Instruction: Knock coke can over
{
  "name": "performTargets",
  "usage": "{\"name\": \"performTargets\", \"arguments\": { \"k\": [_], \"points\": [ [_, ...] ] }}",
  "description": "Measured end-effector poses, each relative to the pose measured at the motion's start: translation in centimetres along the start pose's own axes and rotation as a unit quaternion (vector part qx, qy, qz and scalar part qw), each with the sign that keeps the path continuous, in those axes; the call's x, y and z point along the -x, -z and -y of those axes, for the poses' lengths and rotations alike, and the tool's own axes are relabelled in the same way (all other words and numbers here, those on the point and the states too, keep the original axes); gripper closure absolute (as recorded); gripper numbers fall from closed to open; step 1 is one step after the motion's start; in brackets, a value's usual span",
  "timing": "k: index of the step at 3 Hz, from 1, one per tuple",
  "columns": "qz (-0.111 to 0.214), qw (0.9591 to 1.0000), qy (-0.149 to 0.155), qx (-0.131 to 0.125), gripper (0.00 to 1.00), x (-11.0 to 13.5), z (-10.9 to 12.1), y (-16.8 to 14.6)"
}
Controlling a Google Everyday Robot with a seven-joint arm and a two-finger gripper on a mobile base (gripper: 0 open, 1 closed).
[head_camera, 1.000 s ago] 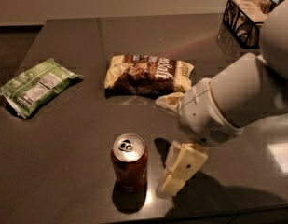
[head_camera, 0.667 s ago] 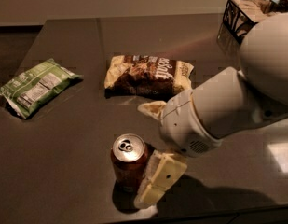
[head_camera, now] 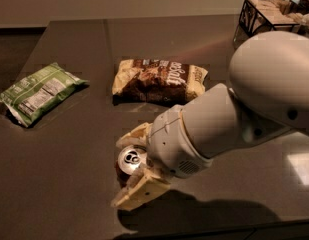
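The coke can [head_camera: 129,159], red with a silver top and pull tab, stands on the dark table [head_camera: 69,194] near the front edge. Only its top and a strip of its red left side show. My gripper [head_camera: 132,164] is open and reaches in from the right, low over the table. One cream finger [head_camera: 133,135] lies behind the can and the other finger [head_camera: 138,191] in front of it, so the can sits between them. The bulky white arm hides the can's right side.
A brown snack bag [head_camera: 161,79] lies behind the can at mid-table. A green snack bag [head_camera: 38,91] lies at the left. A black wire basket [head_camera: 266,11] stands at the back right. The table's front edge runs just below the gripper.
My arm has swung left and forward. The fingers, which were to the right of the can, now sit on either side of it. The can's top has shifted slightly left.
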State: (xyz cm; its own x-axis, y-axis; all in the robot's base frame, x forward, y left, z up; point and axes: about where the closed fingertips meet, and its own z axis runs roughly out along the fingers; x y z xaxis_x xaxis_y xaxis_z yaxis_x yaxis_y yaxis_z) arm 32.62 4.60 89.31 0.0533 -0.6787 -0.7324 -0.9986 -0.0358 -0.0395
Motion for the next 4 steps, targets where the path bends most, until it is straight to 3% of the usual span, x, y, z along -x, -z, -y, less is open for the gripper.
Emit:
{"name": "performTargets", "arguments": {
  "k": [1, 2, 3, 4],
  "points": [
    [-0.018, 0.9998, 0.004, 0.005, 0.64, 0.8, 0.8, 0.6],
    [-0.062, 0.9980, 0.014, 0.007, 0.87, 2.1, 2.4, 2.4],
    [-0.174, 0.9839, 0.012, 0.039, 1.00, 3.2, 4.4, 3.3],
    [-0.271, 0.9612, 0.008, 0.052, 1.00, 0.4, 5.9, 3.0]
  ]
}}
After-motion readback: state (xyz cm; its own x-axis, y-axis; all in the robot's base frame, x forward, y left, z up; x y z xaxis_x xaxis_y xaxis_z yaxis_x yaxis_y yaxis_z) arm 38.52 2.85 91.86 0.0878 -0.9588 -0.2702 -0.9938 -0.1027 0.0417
